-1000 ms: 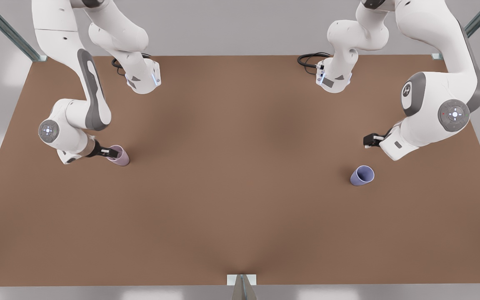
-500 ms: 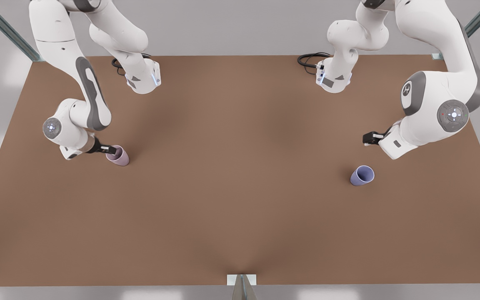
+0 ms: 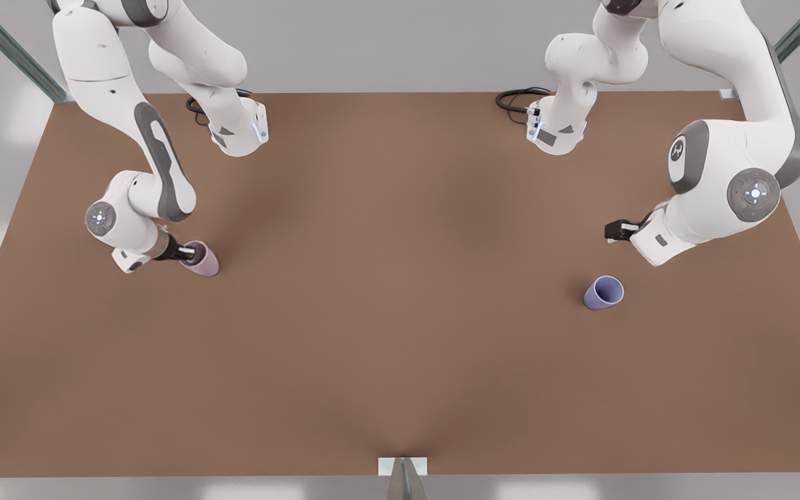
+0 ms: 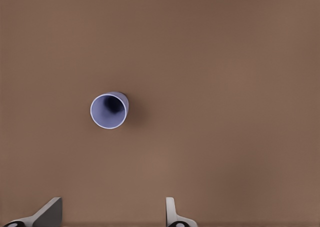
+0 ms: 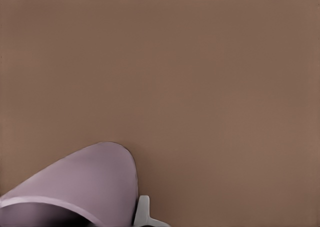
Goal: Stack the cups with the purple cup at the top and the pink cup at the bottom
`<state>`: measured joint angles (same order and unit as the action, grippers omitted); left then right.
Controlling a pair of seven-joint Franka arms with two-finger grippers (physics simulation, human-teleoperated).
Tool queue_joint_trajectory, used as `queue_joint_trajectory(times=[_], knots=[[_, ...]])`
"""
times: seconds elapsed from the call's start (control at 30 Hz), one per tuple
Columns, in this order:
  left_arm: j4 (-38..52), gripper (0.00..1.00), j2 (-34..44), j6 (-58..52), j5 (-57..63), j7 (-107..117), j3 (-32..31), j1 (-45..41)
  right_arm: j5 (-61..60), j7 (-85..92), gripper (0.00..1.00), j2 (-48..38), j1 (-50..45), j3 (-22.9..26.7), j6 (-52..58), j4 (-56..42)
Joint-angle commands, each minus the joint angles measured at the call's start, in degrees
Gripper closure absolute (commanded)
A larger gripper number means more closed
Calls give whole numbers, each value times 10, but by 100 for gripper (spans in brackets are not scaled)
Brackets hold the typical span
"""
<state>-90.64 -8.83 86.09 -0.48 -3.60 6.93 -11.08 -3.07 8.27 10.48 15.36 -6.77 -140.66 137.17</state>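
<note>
Your right gripper (image 3: pixel 188 253) is partly hidden behind the pink cup (image 3: pixel 200 258); in the right wrist view the cup (image 5: pixel 75 187) is cut off at the edge, with one fingertip (image 5: pixel 144 213) against its outer wall, so it reads as clamped on the rim. You have two cups on the brown table (image 3: pixel 400 347), one pink, one purple. Your left gripper (image 3: pixel 617 230) hangs with fingers spread, wrist bent low, and the purple cup (image 4: pixel 109 110) stands upright just ahead of it, untouched.
</note>
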Motion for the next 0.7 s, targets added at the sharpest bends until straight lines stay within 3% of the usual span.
queue_joint_trajectory(times=[0.0, 0.17, 0.43, 0.57, 0.63, 0.67], knots=[[0, 0, 0, 0, 0, -2, 0, 0, 3, 24, 79, -2, -2, 0, 6, -12], [1, 0, 1, 0, 0, -2, 1, 0, 3, 8, 79, 39, -38, -3, 125, -165], [0, 0, -9, 9, 5, 0, 5, 1, 2, -308, 79, 207, -253, -3, 321, -513], [63, 0, -103, 31, 0, -13, 40, 12, -33, -526, 79, 391, -372, -4, 442, -840], [63, 0, -116, 41, 0, -14, 40, 16, -36, -571, 79, 475, -425, 0, 419, -948], [63, 0, -123, 51, 1, -16, 40, 29, -38, -575, 79, 491, -439, -2, 368, -952]])
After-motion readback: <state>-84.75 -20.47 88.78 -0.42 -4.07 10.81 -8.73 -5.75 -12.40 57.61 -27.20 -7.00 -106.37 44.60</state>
